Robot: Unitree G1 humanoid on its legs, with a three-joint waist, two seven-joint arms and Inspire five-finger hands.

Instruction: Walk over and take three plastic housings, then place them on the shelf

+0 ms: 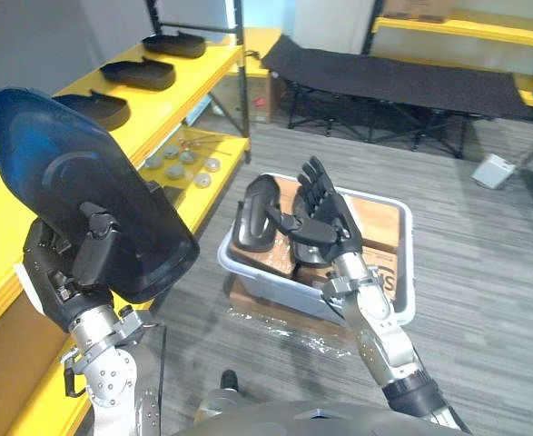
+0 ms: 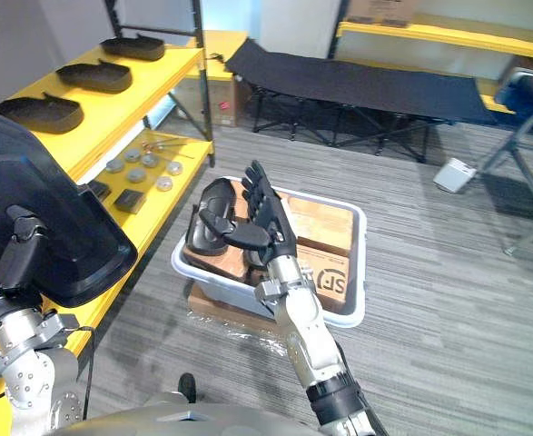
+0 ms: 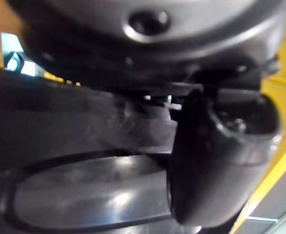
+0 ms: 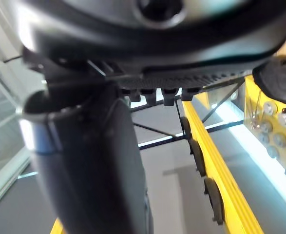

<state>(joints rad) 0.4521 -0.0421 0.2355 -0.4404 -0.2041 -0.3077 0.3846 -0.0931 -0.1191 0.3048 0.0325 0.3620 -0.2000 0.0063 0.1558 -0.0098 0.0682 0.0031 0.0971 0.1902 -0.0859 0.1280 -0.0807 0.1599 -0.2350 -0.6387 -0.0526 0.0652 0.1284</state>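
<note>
The only lettering I can make out from here is a bold black logo printed on the side of the cardboard box (image 2: pixel 331 263) that sits in the grey bin (image 2: pixel 360 238) on the floor. Farther back, a carton (image 2: pixel 222 98) under the yellow shelf (image 2: pixel 171 65) carries a small red mark, too small to read. I can read nothing else in the room.
</note>
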